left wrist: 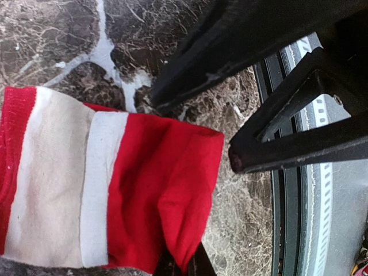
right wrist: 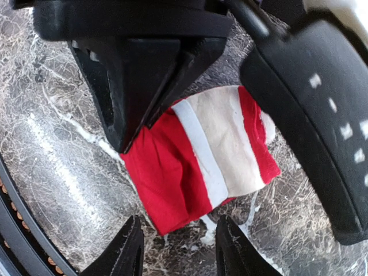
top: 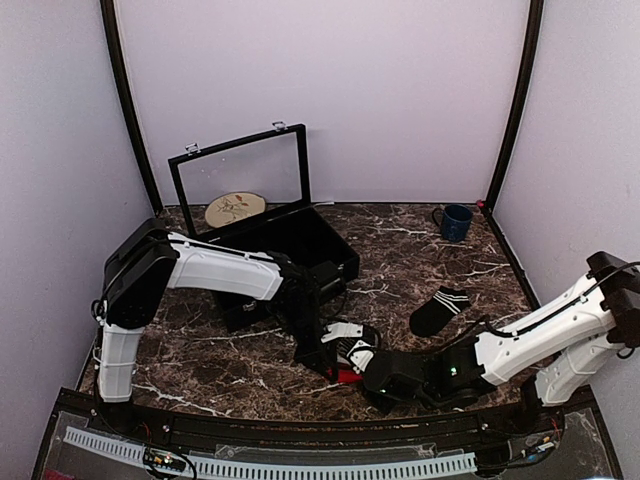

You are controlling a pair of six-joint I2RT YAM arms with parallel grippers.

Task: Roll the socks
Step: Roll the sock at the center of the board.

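Table [top: 420, 260]: red sock [right wrist: 172, 172], black sock [top: 436, 315], case [top: 300, 240]

You have a red sock [right wrist: 195, 167] banded white and cream, a black sock [top: 436, 312] striped white, a blue mug [top: 455, 222], a dark brown table [top: 240, 352] veined white.

light: even, soft | shadows: faint | wrist views: near parts blurred

Two socks [top: 438, 311] [left wrist: 144, 190], one mug [top: 455, 222], one case [top: 300, 240]
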